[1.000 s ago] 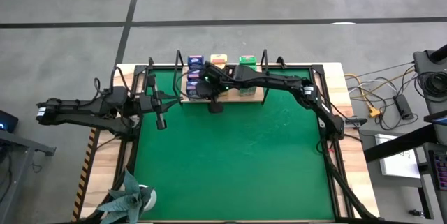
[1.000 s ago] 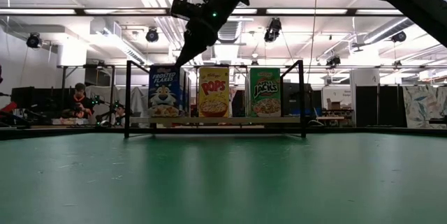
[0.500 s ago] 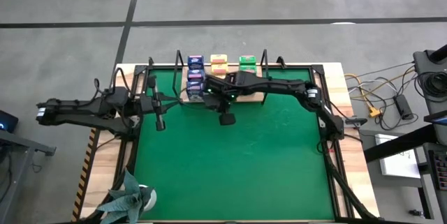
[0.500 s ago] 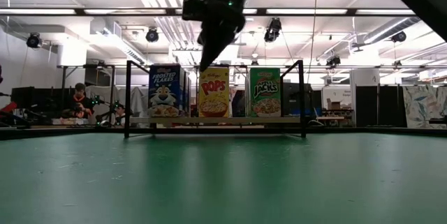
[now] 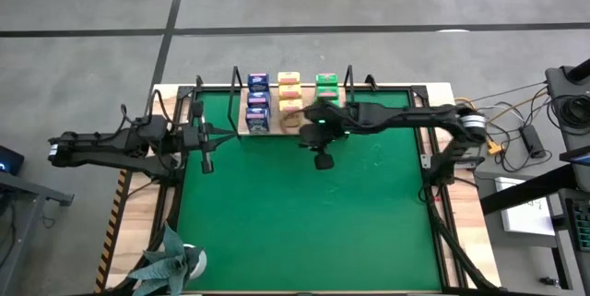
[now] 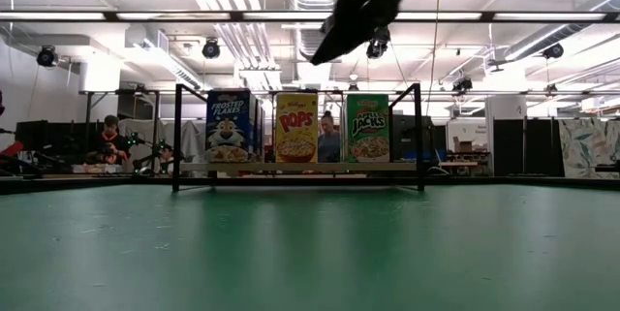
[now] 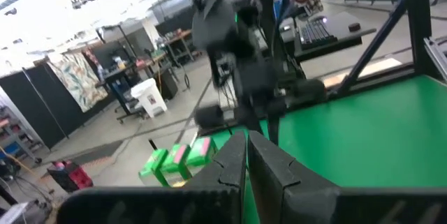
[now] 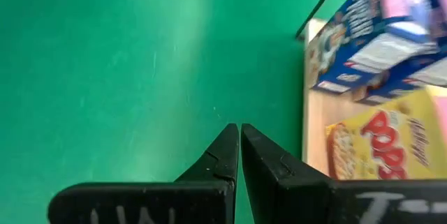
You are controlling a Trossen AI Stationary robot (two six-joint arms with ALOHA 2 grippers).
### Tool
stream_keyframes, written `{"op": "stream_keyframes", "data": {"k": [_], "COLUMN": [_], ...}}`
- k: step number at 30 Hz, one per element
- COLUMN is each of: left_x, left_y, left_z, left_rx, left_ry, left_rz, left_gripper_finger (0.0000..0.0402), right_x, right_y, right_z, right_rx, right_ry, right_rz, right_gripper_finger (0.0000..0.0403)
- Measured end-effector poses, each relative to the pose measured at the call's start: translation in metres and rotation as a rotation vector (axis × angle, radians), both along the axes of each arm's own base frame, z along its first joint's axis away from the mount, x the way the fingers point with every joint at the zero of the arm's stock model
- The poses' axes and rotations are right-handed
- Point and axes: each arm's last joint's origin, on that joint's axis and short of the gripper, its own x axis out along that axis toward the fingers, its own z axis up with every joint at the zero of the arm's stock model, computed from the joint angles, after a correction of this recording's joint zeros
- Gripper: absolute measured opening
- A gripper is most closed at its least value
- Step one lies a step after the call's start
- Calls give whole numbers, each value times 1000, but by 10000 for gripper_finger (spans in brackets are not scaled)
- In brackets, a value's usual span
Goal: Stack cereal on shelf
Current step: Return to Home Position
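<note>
— Well, where does the cereal stand?

— All of it is on the shelf, which sits at the middle of the table's far edge. From above, the boxes form three rows running front to back. The blue boxes are nearest the left end of the shelf, the yellow boxes are in the middle, and the green boxes are nearest the right end. From table height only the front box of each row shows. Each stands upright with its face toward the near edge, between the black wire uprights.

— And the right gripper?

— The right gripper hangs over the green mat, just in front of the shelf and nearer the green boxes than the blue. Its fingers are pressed together tip to tip (its own wrist view shows barely a line between them), and they hold nothing. In the low view it is well above the tops of the boxes, touching none of them.

— What about the other arm?

— The left gripper waits over the mat's left edge, toward the far-left corner. Its fingers are closed to a thin slit and are empty too.

— Anything behind the table?

— A person shows in the gap between the yellow and green boxes, out in the room.
</note>
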Motion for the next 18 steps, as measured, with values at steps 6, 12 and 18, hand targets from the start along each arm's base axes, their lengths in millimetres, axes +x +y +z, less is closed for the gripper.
{"op": "stream_keyframes", "data": {"k": [6, 12, 18], "left_x": [-2, -3, -3], "left_y": [0, 0, 0], "left_z": [-7, -10, -15], "left_rx": [-21, -88, -112], "left_ry": [74, 84, 105], "left_rz": [0, 3, -1], "left_gripper_finger": [0, 0, 0], "right_x": [-53, -108, -155], "right_y": [9, 18, 26], "right_z": [5, -1, -15], "right_rx": [-5, -11, -14], "right_ry": [-194, -382, -536], "right_rz": [-24, -38, -46], "right_gripper_finger": [9, 9, 9]}}
